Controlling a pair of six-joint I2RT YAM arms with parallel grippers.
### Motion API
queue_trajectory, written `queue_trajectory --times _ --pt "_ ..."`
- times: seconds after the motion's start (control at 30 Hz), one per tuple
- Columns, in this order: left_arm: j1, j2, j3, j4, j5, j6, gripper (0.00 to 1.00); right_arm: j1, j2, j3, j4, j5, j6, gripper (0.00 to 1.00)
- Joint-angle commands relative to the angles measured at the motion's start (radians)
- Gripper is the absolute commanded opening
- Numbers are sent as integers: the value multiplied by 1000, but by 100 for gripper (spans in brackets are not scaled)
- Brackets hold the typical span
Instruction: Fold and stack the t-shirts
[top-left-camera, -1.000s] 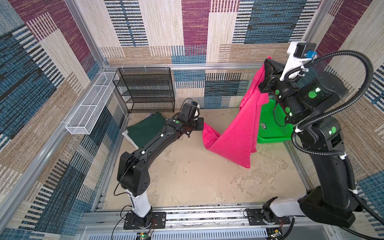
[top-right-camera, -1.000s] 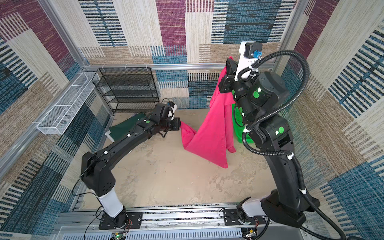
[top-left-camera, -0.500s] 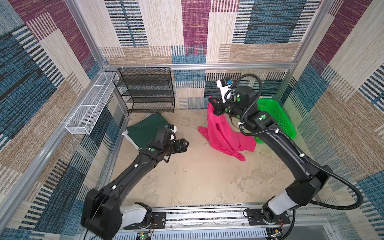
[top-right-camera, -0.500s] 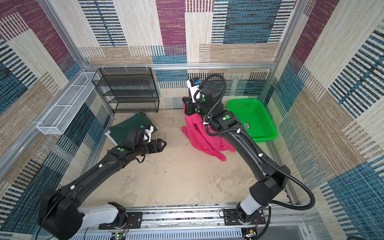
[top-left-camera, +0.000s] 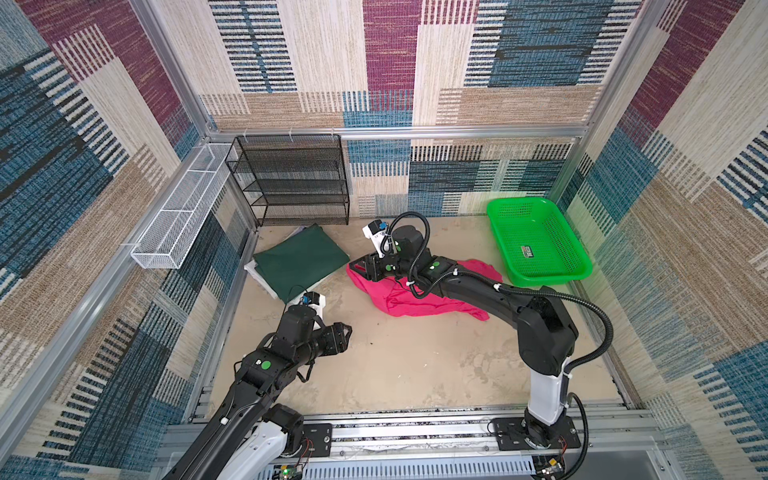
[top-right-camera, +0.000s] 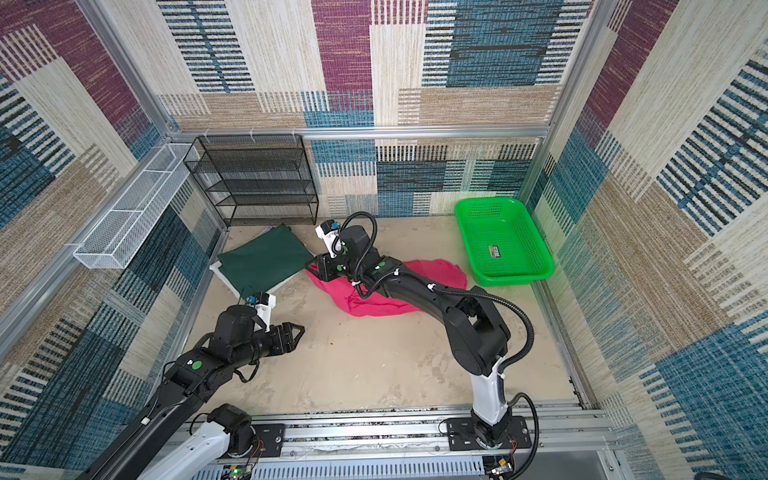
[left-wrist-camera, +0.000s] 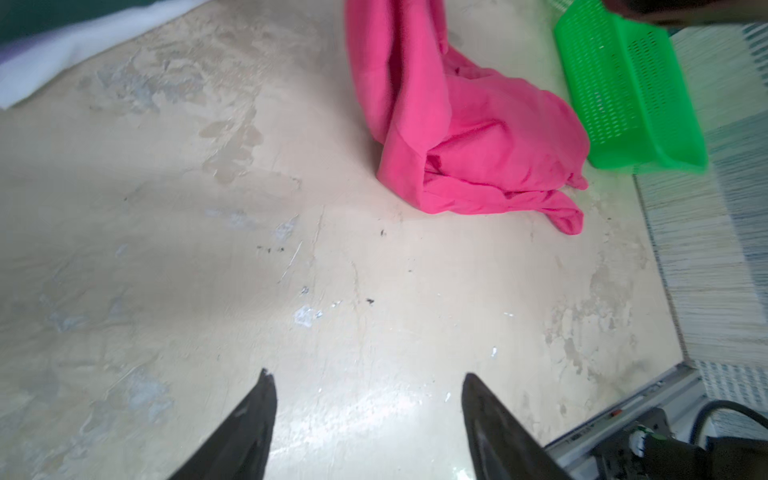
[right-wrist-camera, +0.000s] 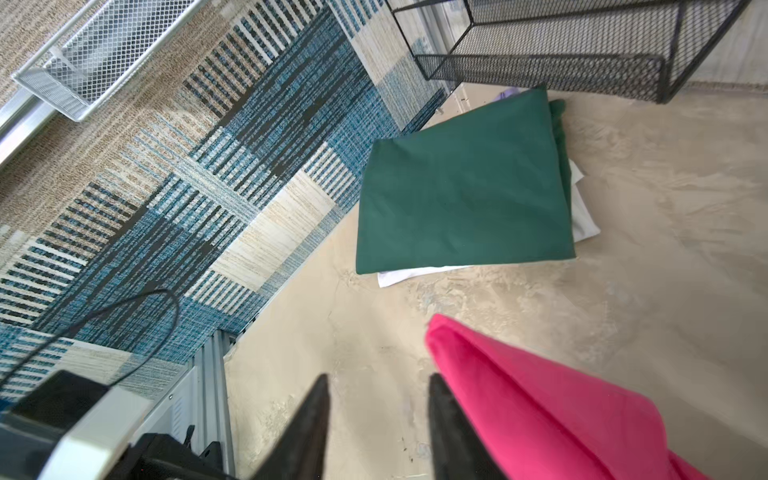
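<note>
pink t-shirt (right-wrist-camera: 540, 407) lies heaped just beside right end effector (right-wrist-camera: 377, 378), not gripped.

The dark green t-shirt (right-wrist-camera: 461, 187) hides most of the white t-shirts (right-wrist-camera: 584, 220) beneath.

Camera setup: two high overheads, two wrist cams
Both top views look steeply down at the whole worktop (top-left-camera: 395, 374); wrist cams sit low, close, each seeing the pink t-shirt (left-wrist-camera: 469, 137).
</note>
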Motion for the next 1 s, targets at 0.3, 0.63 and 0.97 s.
queue_trajectory --times 0.3,0.63,0.97 --pt "1 459 200 170 -45 62 66 -164 -392 -319 -104 346 -13 84" --pt "41 999 684 127 -123 188 52 -418 -794 -851 -237 391 95 84" --pt "42 1240 892 69 -127 206 41 -448 -793 -891 -231 336 68 86"
